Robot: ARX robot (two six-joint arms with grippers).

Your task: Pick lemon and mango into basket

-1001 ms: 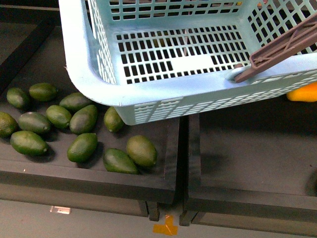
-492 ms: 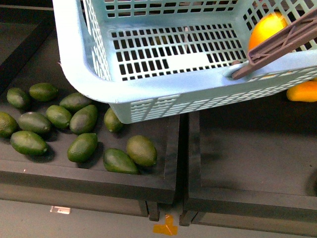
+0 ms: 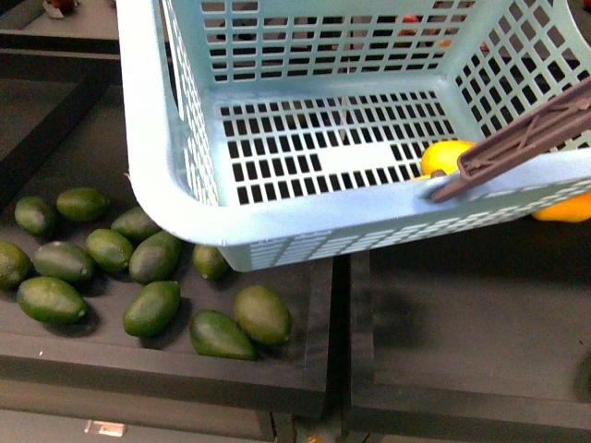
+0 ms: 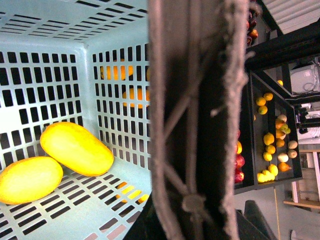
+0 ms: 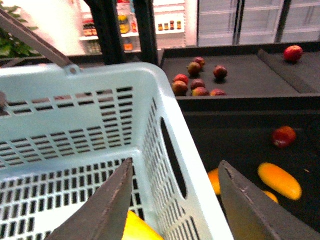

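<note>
Dark produce trays [image 3: 443, 305] sit under everything, one of them full of dark green oval fruits [image 3: 152, 307]. So the turquoise basket [image 3: 148, 138] hangs above them by its brown-grey handle [image 4: 195, 120]. The left wrist view is mostly handle, so I honestly can't tell how the left pincer stands. The right pincer [image 5: 175, 162] is spread wide with nothing in it, hovering over the basket's side wall. Below it, inside, two yellow fruits lie side by side and seem to touch: the longer mango [image 4: 75, 148] and a plumper one I'd call the lemon [image 4: 27, 179]. Looks to me like both picks are done, so next is just lifting that pincer clear. Beyond it, outside the wall, loose mangoes [image 5: 280, 180] and red apples [image 5: 284, 136] lie on a tray.
</note>
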